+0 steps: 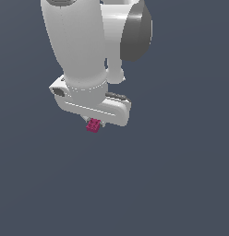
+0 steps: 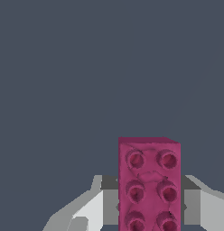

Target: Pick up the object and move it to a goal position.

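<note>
The object is a small magenta-pink studded brick point(image 1: 93, 125), seen just under the white hand of my arm in the exterior view. The wrist view shows the brick point(image 2: 149, 182) close up, studs facing the camera, with grey finger pads point(image 2: 109, 198) pressed against its two long sides. My gripper point(image 2: 150, 203) is shut on the brick. In the exterior view the fingers are mostly hidden behind the hand, and the gripper point(image 1: 95, 123) shows only where the brick sticks out below it.
A plain dark blue-grey surface point(image 1: 171, 184) fills both views. The large white arm point(image 1: 84, 50) takes up the upper middle of the exterior view. Nothing else stands in sight.
</note>
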`<state>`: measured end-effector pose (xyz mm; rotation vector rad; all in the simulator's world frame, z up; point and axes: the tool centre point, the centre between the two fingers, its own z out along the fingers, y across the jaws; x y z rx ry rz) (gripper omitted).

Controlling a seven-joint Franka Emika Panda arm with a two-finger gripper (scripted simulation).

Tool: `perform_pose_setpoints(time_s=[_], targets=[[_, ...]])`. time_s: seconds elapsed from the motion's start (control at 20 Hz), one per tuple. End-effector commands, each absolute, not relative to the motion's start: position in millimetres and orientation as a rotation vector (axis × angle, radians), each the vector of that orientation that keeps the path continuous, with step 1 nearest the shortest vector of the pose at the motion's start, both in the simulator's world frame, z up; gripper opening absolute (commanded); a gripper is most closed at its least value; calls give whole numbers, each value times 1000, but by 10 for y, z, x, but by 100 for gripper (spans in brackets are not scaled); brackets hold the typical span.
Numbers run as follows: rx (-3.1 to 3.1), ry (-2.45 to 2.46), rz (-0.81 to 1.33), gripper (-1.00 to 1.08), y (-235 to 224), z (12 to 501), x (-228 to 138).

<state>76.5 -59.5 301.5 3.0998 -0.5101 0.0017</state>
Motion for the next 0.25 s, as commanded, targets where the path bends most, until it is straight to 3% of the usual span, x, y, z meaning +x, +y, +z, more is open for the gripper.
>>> perform_pose_setpoints(time_s=[0.0,0.2], targets=[[3100,-510,0,-100,-592,3088,775],[3100,-510,0,-100,-591,3126,782]])
